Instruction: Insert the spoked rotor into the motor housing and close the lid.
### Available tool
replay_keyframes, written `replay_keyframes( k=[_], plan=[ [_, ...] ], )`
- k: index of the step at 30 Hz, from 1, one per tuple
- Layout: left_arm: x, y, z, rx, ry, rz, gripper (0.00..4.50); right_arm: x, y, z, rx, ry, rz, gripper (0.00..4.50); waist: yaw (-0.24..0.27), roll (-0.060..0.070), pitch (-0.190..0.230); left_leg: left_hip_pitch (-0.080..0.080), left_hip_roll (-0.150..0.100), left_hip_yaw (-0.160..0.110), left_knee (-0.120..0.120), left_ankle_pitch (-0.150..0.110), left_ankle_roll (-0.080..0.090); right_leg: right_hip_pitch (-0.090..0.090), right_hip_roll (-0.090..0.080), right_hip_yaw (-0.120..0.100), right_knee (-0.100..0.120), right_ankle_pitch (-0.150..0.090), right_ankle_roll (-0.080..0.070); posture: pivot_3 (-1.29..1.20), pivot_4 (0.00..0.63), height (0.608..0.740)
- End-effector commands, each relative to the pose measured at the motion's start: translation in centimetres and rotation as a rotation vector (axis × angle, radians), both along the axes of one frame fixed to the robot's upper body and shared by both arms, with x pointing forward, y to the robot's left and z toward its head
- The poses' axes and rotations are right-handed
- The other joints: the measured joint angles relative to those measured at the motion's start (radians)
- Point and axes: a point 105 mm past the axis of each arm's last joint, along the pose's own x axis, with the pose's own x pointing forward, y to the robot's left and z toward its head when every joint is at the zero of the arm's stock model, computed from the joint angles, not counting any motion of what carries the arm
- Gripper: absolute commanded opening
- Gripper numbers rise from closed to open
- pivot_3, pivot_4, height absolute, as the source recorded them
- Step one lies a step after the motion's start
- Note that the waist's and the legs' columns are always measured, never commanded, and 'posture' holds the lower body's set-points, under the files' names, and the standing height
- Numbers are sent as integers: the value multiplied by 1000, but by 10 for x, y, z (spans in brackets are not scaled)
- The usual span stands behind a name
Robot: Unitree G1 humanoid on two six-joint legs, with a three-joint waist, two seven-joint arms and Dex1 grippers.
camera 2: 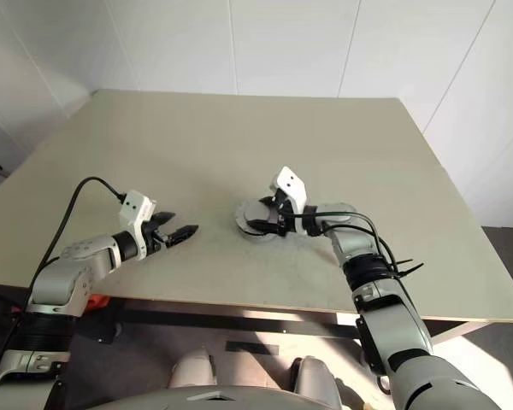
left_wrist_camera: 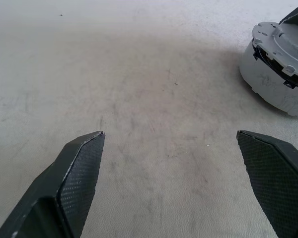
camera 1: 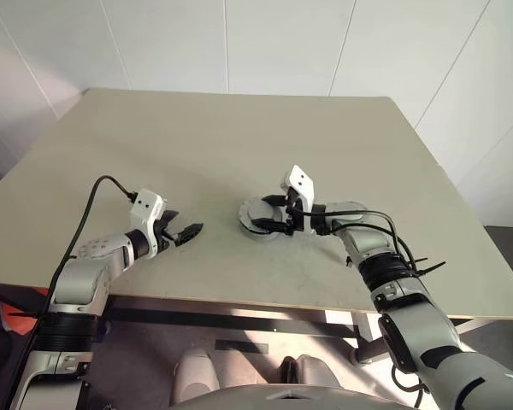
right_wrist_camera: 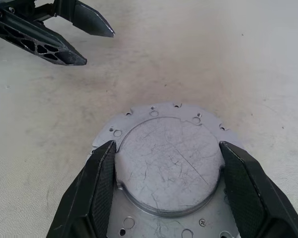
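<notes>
Looking down over the tabletop (camera 1: 239, 145), we see one round grey metal assembly, the motor housing (camera 1: 258, 219), sitting toward the near-middle of the surface, well in from every edge. From the right wrist view its upper face is a scratched flat disc with a raised circular centre and small holes around the flange; we cannot tell from these frames whether this plate is the lid or what lies inside.

Our right pincer (right_wrist_camera: 165, 163) straddles the raised centre, one finger (right_wrist_camera: 97, 191) on each side, close against its rim; actual contact we cannot confirm. The jaws stand apart by the width of that centre.

Our left pincer (camera 1: 181, 233) is wide open and holds nothing, hovering just above the bare surface on the left of the housing, apart from it, tips pointed toward it. In the left wrist view the housing's side wall (left_wrist_camera: 268, 84) stands beyond the right-hand fingertip.

Open surface lies all around: a broad clear stretch to the far edge and left corner, a narrower band to the near edge.
</notes>
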Motion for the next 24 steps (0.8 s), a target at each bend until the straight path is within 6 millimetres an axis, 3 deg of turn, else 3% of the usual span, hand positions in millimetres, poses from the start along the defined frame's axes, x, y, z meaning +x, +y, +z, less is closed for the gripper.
replay_keyframes(
  k=[1, 24],
  plan=[
    [1, -1, 10, 11, -41, -10, 4500, 2, -5, 5, -15, -28, 3, 3165, 0, 0, 0, 0, 0, 0, 0, 0, 0, 0, 0, 0, 0, 0, 0, 0, 0, 740],
    [0, -2, 10, 8, -39, -11, 4500, 2, -20, -9, -87, 16, -17, 3165, 4, 0, 0, 0, -1, 0, 0, 0, 0, 2, -1, -1, 0, 0, 0, 0, 0, 740]
  ],
)
